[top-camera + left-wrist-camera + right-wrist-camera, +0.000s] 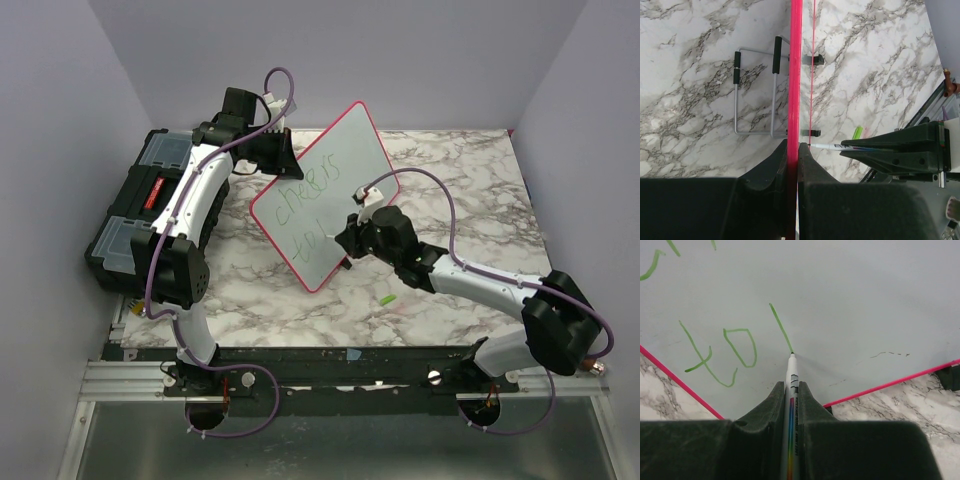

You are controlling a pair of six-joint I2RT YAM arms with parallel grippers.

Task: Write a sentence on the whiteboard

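Note:
The whiteboard (352, 148), white with a pink rim, stands tilted over the marble table. My left gripper (272, 152) is shut on its upper left edge; in the left wrist view the rim (796, 75) runs edge-on between the jaws of that gripper (793, 148). The sentence (304, 196) reads "cheers" in green, with "to" (720, 352) on the line below. My right gripper (791, 388) is shut on a white marker (791, 374). The marker's tip touches the board at the bottom end of a slanted green stroke (781, 327).
A black toolbox (150, 210) sits at the table's left edge, under the left arm. A green marker cap (387, 299) lies on the marble in front of the board. A wire stand (757, 92) sits behind the board. Grey walls enclose three sides.

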